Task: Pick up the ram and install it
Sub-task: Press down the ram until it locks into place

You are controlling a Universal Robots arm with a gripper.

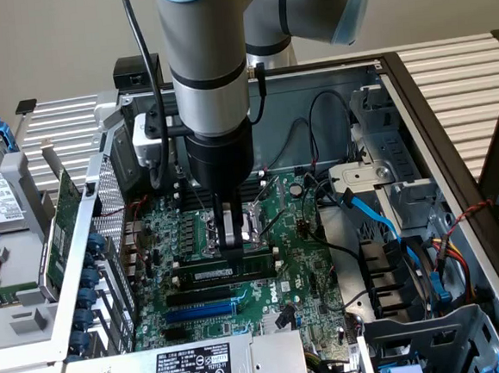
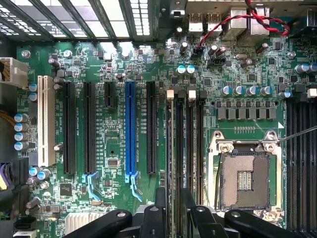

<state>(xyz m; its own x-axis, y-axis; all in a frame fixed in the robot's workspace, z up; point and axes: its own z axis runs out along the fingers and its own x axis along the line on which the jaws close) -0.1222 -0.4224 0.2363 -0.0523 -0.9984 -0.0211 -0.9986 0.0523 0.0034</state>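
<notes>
Sitting on edge directly beneath my end effector (image 1: 234, 244), the ram (image 1: 226, 273) runs lengthwise along a black memory slot on the motherboard (image 2: 114, 148), its white label strip facing the exterior camera. My end effector comes straight down onto the middle of the stick's upper edge. Whether it is clamped on the stick or merely standing at it I cannot tell, and I cannot tell either whether the stick is pressed fully home.

Just beside the ram on one side lie more memory slots (image 2: 190, 144), and past them the open CPU socket (image 2: 246, 181) in its metal frame. On the other side of my end effector comes a black expansion slot (image 2: 151, 129), then a blue expansion slot (image 2: 130, 131), then further black ones and a white slot (image 2: 46, 121).

Well off to the exterior view's left of my end effector, an upright green expansion card (image 1: 62, 218) stands at the wall of the computer case (image 1: 415, 96). To the exterior view's right, blue cables (image 1: 377, 215) curve through the drive bay. The case rests on a pale slatted tabletop (image 1: 473, 65).
</notes>
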